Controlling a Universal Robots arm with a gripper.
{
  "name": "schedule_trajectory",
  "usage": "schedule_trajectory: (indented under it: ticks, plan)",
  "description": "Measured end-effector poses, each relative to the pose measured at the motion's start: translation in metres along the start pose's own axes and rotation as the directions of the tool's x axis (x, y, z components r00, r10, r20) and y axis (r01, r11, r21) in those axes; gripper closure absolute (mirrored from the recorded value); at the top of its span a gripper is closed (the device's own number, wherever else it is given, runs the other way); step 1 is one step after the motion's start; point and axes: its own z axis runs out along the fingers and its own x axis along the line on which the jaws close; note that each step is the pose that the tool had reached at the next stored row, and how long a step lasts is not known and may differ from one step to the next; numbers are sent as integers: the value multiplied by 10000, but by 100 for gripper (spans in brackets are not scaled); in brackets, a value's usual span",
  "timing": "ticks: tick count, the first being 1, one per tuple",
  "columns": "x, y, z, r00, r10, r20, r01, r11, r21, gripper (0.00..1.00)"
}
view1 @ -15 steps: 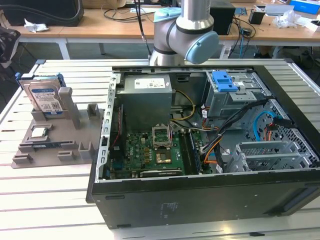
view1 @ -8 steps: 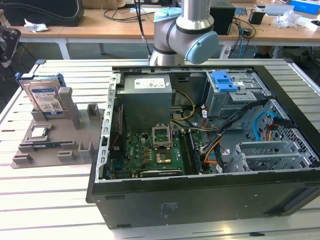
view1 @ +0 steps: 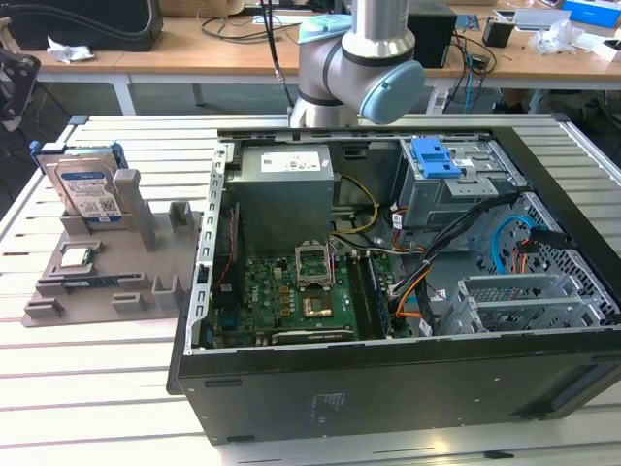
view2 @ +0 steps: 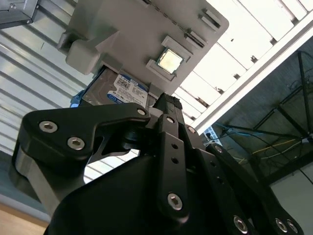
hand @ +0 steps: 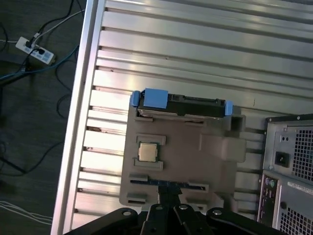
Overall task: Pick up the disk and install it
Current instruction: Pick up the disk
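end effector (view2: 166, 100) empty and closed together, apart from the disk (hand: 178, 105), which stands on edge in a grey holder (hand: 195, 164) just beyond it. judged rigid, fairly heavy, shock-sensitive; grip its blue-framed sides.
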Motion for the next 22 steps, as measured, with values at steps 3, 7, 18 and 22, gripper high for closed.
schedule_trajectory:
  ticks: [3,7,18,22]
  plan:
    - [0,0,0,9989,-471,-19,471,9989,-12,90]
    - [0,0,0,9926,-1215,-49,1215,9926,-31,90]
    - [0,0,0,9702,-2422,-94,2421,9702,-70,90]
    - [0,0,0,9607,-2775,-106,2774,9607,-82,90]
